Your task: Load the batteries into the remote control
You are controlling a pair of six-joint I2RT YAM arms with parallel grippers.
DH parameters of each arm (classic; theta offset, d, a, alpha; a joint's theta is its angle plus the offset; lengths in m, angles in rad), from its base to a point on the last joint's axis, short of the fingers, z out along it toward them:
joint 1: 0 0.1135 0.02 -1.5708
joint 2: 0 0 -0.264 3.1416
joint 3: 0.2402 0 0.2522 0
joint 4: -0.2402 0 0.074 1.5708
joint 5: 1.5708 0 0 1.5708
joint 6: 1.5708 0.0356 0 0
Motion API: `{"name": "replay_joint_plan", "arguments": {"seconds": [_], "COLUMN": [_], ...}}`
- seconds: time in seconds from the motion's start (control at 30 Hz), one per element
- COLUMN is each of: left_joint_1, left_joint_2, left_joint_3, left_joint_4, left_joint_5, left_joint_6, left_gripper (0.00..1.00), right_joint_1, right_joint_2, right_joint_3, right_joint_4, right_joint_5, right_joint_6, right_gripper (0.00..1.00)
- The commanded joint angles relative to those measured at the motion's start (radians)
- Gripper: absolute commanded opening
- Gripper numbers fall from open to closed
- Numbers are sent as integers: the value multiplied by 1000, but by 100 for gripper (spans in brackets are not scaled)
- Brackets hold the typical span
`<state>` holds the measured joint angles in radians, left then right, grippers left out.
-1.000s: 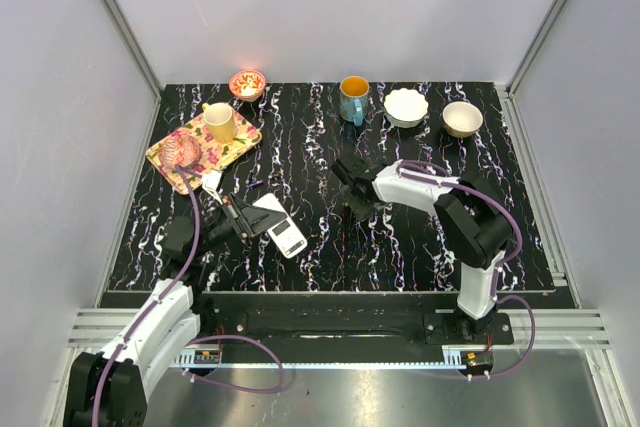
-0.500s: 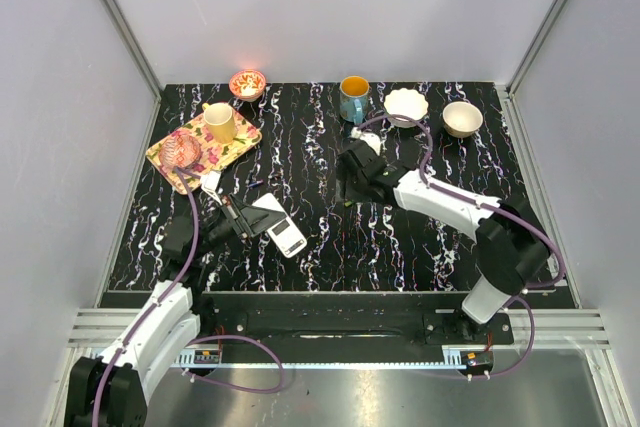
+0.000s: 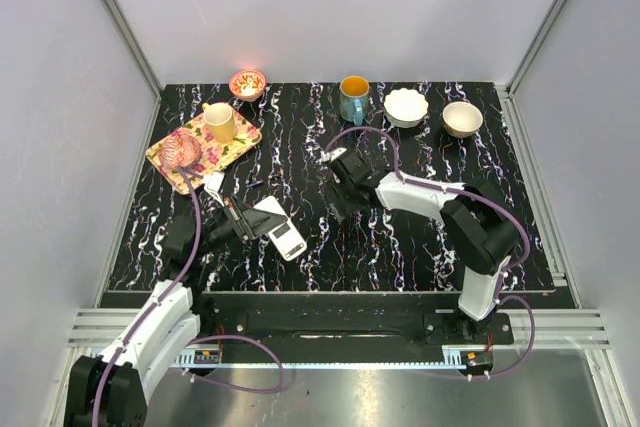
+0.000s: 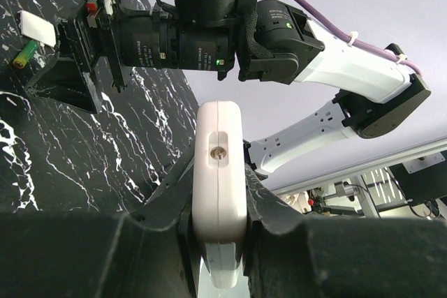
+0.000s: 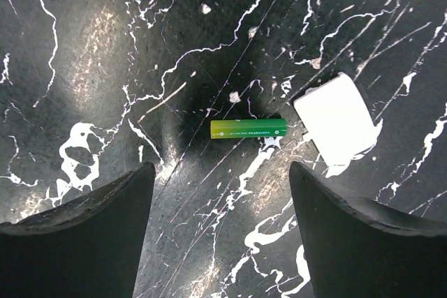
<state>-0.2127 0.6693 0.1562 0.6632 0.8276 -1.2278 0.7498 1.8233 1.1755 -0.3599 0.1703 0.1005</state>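
My left gripper point(image 3: 243, 223) is shut on the remote control point(image 3: 279, 226), a flat white rectangle raised off the black marble table. In the left wrist view the remote control point(image 4: 218, 165) stands edge-on, clamped between both jaws of the left gripper point(image 4: 218, 204). A green battery point(image 5: 248, 128) lies flat on the table just ahead of my right gripper point(image 5: 220, 172), which hovers over it, open and empty. That battery point(image 4: 24, 54) also shows in the left wrist view, under the right gripper point(image 4: 73, 68). My right gripper point(image 3: 343, 183) hides it from above. No reddish battery shows.
A small white flat piece point(image 5: 339, 120) lies right beside the green battery. At the back stand a floral tray point(image 3: 236, 144) with a yellow cup point(image 3: 220, 122) and a pink dish, a small red bowl point(image 3: 247, 83), a blue mug point(image 3: 353, 98), a white bowl point(image 3: 405, 107) and a beige bowl point(image 3: 462, 119).
The right arm swung toward the back of the table, then came back left and nearer, its jaws spreading wider. The left arm and the remote control have not moved.
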Motion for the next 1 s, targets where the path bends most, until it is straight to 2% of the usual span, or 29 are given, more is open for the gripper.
{"name": "replay_joint_plan", "arguments": {"seconds": [0.0, 0.97], "left_joint_1": [-4, -4], "left_joint_2": [-13, 46], "left_joint_3": [20, 13], "left_joint_4": [12, 59], "left_joint_5": [19, 13], "left_joint_6": [34, 27], "left_gripper": [0, 0], "right_joint_1": [0, -61], "right_joint_2": [24, 94], "right_joint_3": [52, 92], "right_joint_4": [35, 30], "right_joint_5": [-23, -112], "right_joint_6": [-62, -84], "right_gripper": [83, 76]}}
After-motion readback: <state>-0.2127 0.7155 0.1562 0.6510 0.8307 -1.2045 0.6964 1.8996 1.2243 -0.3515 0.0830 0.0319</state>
